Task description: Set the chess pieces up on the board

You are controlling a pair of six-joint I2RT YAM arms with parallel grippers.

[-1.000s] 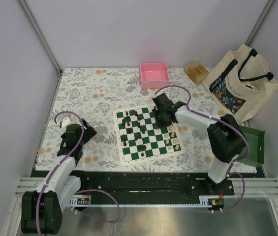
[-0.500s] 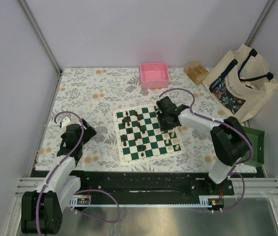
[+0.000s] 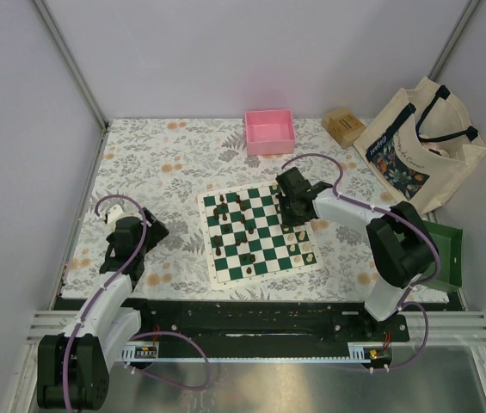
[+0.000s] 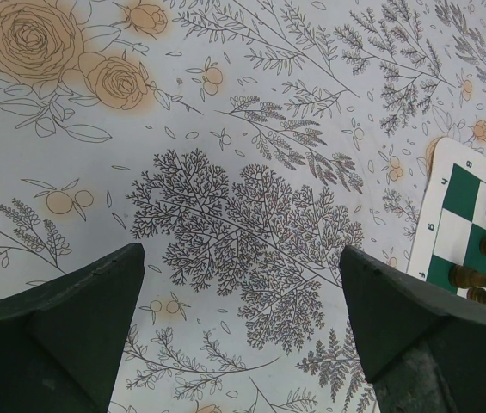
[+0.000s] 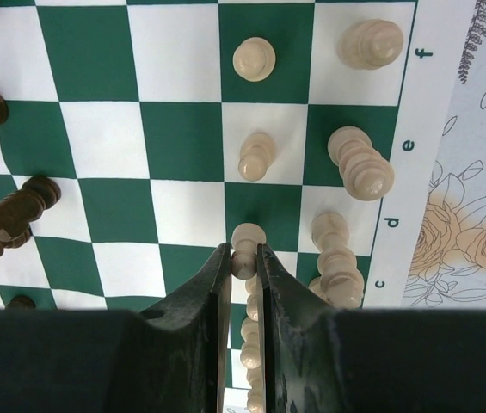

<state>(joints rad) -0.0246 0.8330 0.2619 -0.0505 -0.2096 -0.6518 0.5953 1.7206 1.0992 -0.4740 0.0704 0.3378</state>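
Right gripper (image 5: 243,249) is closed narrowly on a cream pawn (image 5: 247,234) over the board (image 5: 182,142). Other cream pieces (image 5: 339,258) crowd just to its right; an off-centre descent or spreading fingers may topple them. Left gripper (image 4: 241,254) stands wide, empty.

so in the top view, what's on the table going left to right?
Left arm → board → tan box → tote bag. Left out: pink tray and right gripper (gripping a cream chess piece) fall within the board's span, green tray within the bag's.
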